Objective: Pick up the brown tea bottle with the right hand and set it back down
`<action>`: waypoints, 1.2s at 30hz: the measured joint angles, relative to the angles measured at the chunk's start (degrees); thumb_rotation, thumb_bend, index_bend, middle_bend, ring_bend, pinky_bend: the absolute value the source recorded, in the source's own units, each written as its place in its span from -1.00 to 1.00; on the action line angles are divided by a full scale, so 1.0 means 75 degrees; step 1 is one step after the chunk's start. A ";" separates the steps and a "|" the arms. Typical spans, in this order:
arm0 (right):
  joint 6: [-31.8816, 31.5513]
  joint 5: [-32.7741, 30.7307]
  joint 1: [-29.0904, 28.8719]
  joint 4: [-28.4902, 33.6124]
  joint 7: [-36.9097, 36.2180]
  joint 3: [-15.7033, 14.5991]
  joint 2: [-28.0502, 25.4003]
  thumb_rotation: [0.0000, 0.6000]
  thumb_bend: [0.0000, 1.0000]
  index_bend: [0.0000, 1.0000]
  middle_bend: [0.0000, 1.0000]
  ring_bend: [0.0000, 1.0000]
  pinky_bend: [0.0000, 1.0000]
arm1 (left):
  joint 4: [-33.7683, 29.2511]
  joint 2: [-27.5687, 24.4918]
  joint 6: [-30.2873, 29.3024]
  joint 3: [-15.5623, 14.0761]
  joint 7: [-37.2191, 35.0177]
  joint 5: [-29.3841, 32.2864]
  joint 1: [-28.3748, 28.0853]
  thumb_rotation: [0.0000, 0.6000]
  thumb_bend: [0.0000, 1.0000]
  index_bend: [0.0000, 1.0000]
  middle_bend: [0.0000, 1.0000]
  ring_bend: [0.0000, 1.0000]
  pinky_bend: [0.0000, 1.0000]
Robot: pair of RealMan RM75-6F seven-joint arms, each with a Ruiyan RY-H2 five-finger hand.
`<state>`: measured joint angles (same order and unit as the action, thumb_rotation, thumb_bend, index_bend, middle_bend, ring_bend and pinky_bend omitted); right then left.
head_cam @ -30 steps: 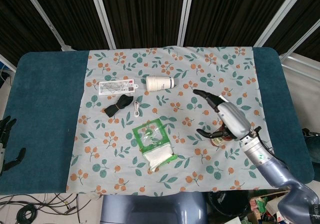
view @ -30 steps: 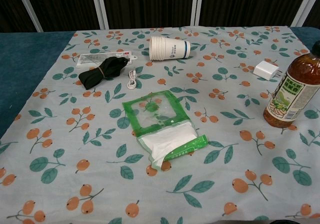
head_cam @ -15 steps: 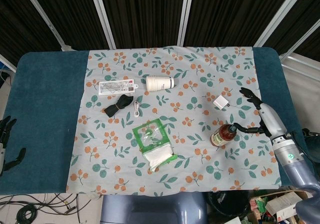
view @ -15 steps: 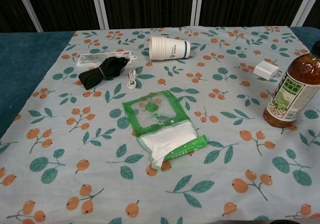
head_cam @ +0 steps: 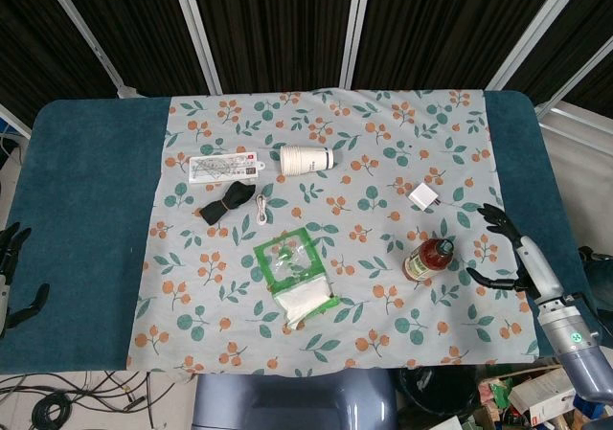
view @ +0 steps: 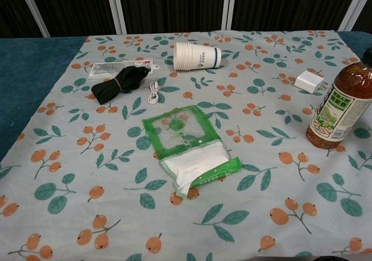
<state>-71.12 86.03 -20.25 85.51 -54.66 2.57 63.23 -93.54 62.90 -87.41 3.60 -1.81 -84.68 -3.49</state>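
Note:
The brown tea bottle (head_cam: 427, 259) stands upright on the floral cloth at the right, with a dark cap and a green-and-white label; in the chest view the bottle (view: 339, 106) rises at the right edge. My right hand (head_cam: 512, 255) is to the right of it, apart from it, fingers spread and holding nothing. My left hand (head_cam: 11, 272) hangs at the far left edge off the table, fingers apart and empty. Neither hand shows in the chest view.
A white charger (head_cam: 421, 198) lies just behind the bottle. A green-edged pouch of white powder (head_cam: 294, 279) lies mid-cloth. A stack of paper cups (head_cam: 306, 159) on its side, a flat clear plastic package, a black strap (head_cam: 227, 204) and a white cable (head_cam: 262, 211) lie further back left.
My right hand drew away from the bottle, moving right and toward the table's near edge. The bottle stays standing where it was. The left hand has not moved.

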 measured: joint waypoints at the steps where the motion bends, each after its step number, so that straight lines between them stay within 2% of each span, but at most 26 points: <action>1: -0.0057 0.0069 0.0055 -0.0084 -0.0097 -0.0052 0.0110 1.00 -0.70 -1.00 -0.85 -0.81 -0.72 | 0.0000 0.0001 0.0001 0.0000 0.0002 -0.0001 -0.0001 1.00 -0.26 -0.96 -1.00 -1.00 -1.00; 9: -0.0251 0.0368 0.0184 -0.0703 -0.0393 -0.0204 0.0957 1.00 -0.70 -1.00 -0.85 -0.81 -0.72 | -0.0003 0.0007 0.0025 -0.0006 0.0039 0.0014 -0.0004 1.00 -0.26 -0.96 -1.00 -1.00 -1.00; 22: 0.0439 -0.0091 -0.0223 -0.1770 -0.0322 0.0164 0.2314 1.00 -0.70 -1.00 -0.85 -0.81 -0.72 | 0.0008 -0.0002 0.0058 0.0018 0.0034 0.0077 -0.0010 1.00 -0.26 -0.96 -1.00 -1.00 -1.00; 36: 0.0968 -0.0224 -0.0561 -0.2343 -0.0489 0.0311 0.3056 1.00 -0.71 -1.00 -0.83 -0.80 -0.72 | 0.0001 0.0000 0.0084 0.0028 0.0083 0.0122 -0.0016 1.00 -0.26 -0.96 -1.00 -1.00 -1.00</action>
<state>-63.86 84.35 -24.46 67.94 -58.33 4.91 86.15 -93.53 62.90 -86.78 3.81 -1.19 -83.77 -3.61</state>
